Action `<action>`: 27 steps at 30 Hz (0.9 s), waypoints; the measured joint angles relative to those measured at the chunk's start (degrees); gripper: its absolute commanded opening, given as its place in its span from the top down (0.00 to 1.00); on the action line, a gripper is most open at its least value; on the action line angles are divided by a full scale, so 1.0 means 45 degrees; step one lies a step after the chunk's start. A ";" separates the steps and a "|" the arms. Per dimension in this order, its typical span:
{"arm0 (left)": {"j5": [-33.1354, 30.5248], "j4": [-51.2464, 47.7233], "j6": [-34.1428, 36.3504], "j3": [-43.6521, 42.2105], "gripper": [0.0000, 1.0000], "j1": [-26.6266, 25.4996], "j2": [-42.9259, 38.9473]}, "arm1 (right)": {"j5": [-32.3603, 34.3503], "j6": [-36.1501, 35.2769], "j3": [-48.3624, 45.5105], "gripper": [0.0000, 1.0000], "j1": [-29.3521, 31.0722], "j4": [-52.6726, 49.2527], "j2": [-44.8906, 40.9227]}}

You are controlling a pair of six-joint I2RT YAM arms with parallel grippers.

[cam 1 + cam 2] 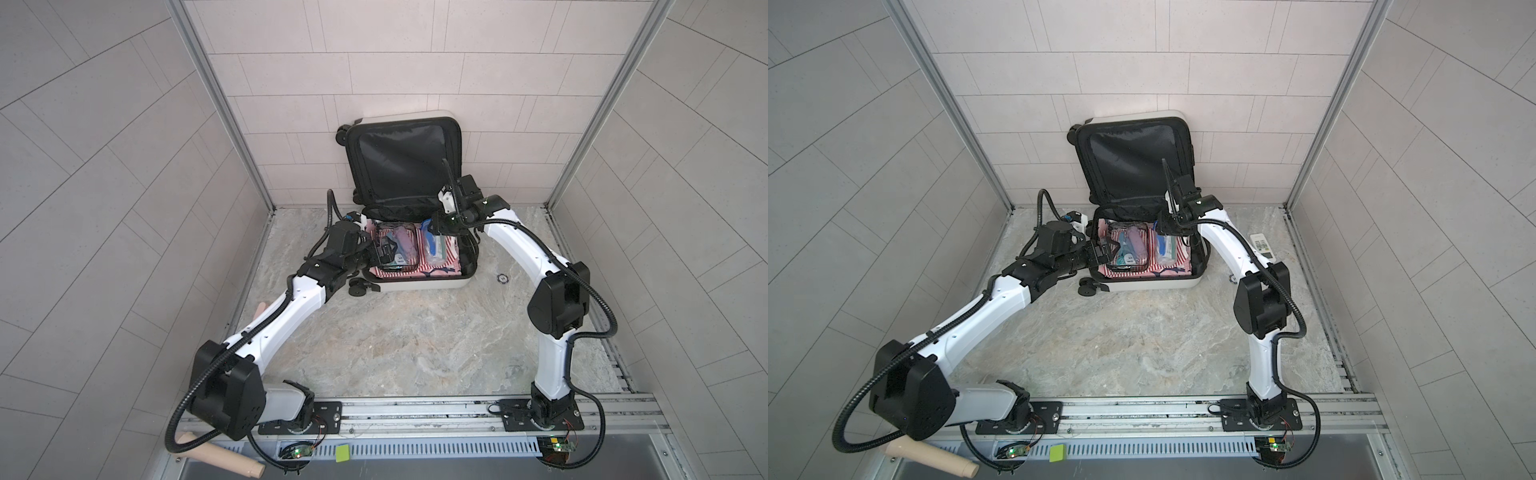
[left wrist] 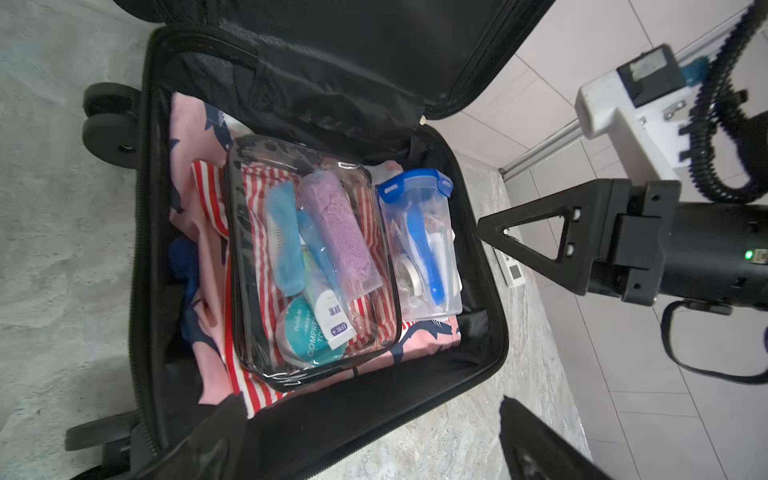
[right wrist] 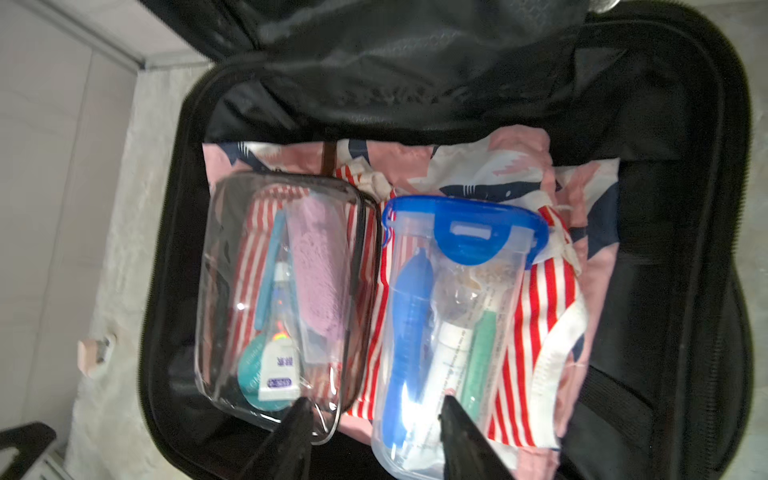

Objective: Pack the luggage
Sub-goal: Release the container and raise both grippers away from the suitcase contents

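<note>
The luggage (image 1: 415, 286) (image 1: 1154, 284) lies open in both top views, its black-lined lid (image 1: 399, 162) leaning on the back wall. Inside, on striped and pink clothes (image 3: 540, 299), lie a clear black-edged pouch (image 1: 395, 249) (image 2: 311, 266) (image 3: 286, 291) and a clear container with a blue lid (image 1: 436, 249) (image 2: 419, 241) (image 3: 453, 311). My left gripper (image 1: 379, 250) (image 2: 370, 415) is open wide over the case's left rim, beside the pouch. My right gripper (image 1: 436, 222) (image 3: 374, 405) hovers over the container's end, jaws apart, gripping nothing.
A white remote control (image 1: 1264, 247) (image 2: 513, 272) lies on the marble table right of the case. A small black disc (image 1: 502, 276) sits near the case's right corner. A long beige rod and a green square (image 1: 343, 453) lie at the front rail.
</note>
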 measured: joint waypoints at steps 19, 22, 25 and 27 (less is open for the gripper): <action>0.1180 -0.0160 -0.0204 0.1462 0.00 0.2467 0.0253 | -0.0121 0.0588 -0.0534 0.74 -0.0092 0.1554 0.1321; 0.1331 -0.0165 -0.0175 0.1870 0.00 0.2875 0.0729 | -0.0170 0.0597 -0.0665 0.66 -0.0136 0.1705 0.1200; 0.1418 -0.0243 -0.0044 0.2278 0.01 0.3201 0.1316 | -0.0277 0.0588 -0.0685 0.49 -0.0151 0.1588 0.1059; 0.1404 -0.0398 0.0155 0.2613 0.05 0.3308 0.1768 | -0.0321 0.0525 -0.0685 0.38 -0.0151 0.1326 0.0899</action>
